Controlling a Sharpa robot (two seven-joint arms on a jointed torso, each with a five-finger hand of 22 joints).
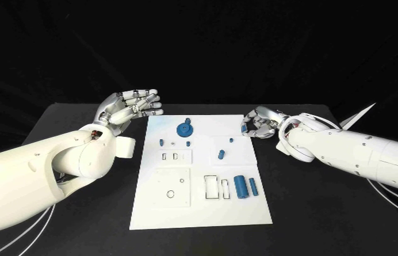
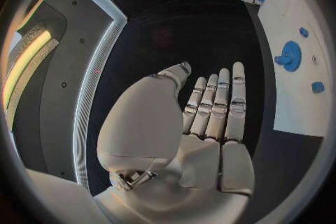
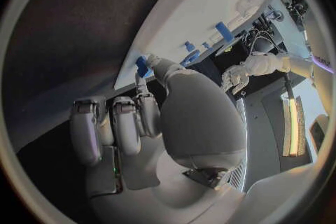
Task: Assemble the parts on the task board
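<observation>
- Task board (image 1: 203,210) is lying flat mid-desk (image 1: 332,210), long side running away from the robot.
- Blue gear-like part (image 1: 186,129) is sitting near the board's far end, toward the left; it is also showing in the left wrist view (image 2: 288,56).
- Two blue cylinders (image 1: 240,186) are lying side by side at the board's right-centre, just beside an outlined rectangular slot (image 1: 210,187).
- Small blue peg (image 1: 221,154) is sitting mid-board, right of centre; a few tinier blue parts (image 1: 161,142) are sitting near the gear, too small to identify.
- Raised white plate section (image 1: 171,188) with small holes is occupying the near-left of the board.
- No readable writing, labels or brands on board, parts or arms.
- Right hand (image 1: 261,123) is sitting at the board's far right edge, fingers (image 3: 119,126) curling in; right wrist view is showing thumb and a fingertip pinching a small blue part (image 3: 142,66) right at the board edge.
- Left hand (image 1: 131,109) is hovering off the board's far left corner, above the desk, holding nothing; fingers (image 2: 218,103) are extending straight and close together, thumb apart.
- Both hands are well apart, board between them.
</observation>
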